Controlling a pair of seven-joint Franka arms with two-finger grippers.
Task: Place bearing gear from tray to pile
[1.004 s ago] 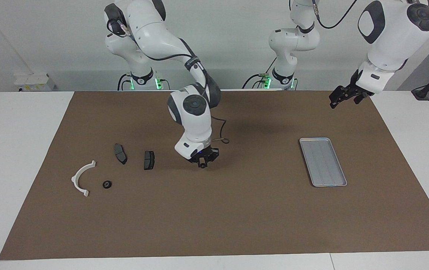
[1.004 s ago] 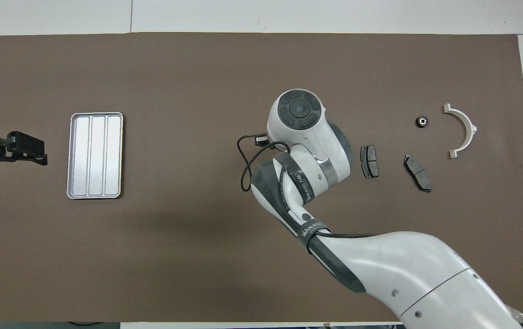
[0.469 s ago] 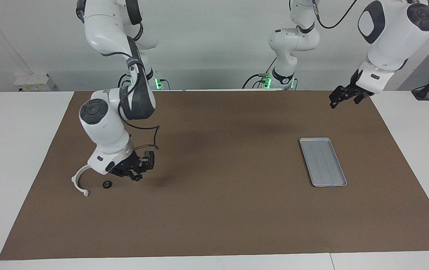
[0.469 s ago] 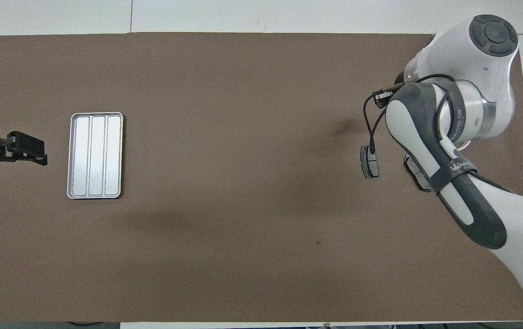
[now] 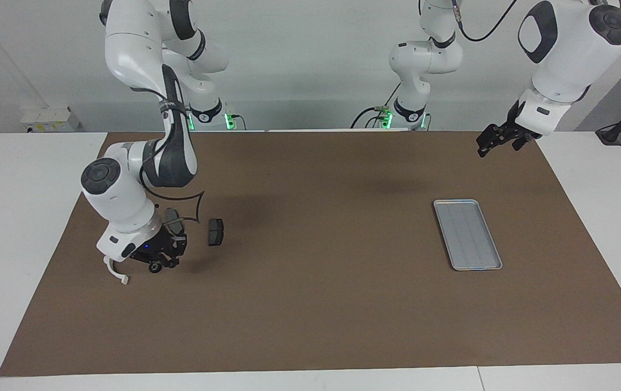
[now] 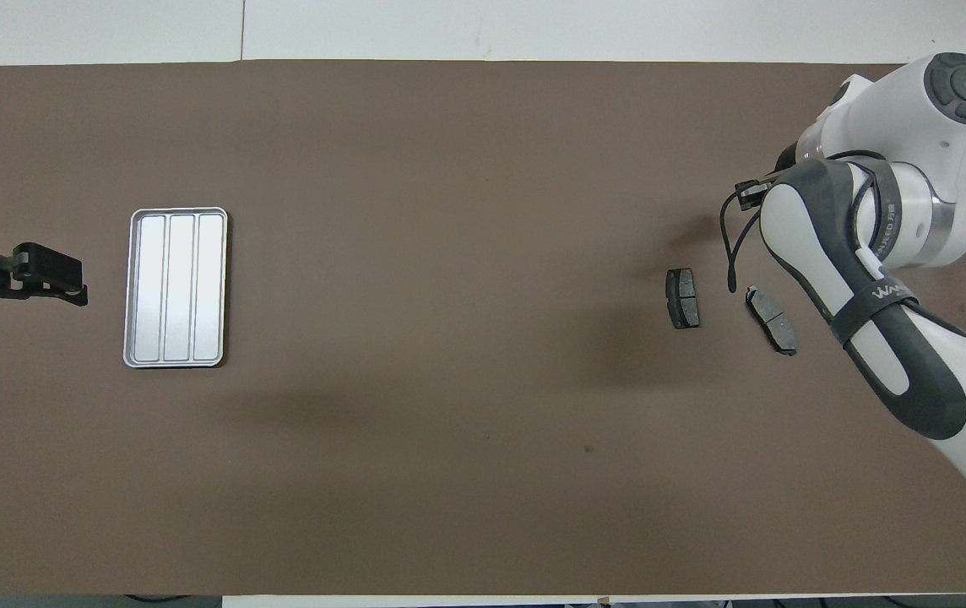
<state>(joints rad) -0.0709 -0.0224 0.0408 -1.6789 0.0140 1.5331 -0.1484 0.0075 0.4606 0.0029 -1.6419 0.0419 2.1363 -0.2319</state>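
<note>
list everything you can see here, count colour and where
tray: one, silver, on the mat toward the left arm's end
brake pads: two, dark grey, toward the right arm's end, one partly hidden by the right arm
bracket: one, white, curved, beside the pads, mostly hidden by the arm
bearing gear: one seen, black, on the mat beside the bracket
mat: one, brown, covering the table
table: one, white
right end effector: black, mostly shut, low over the bearing gear
left end effector: black, open, waiting in the air over the mat's edge
</note>
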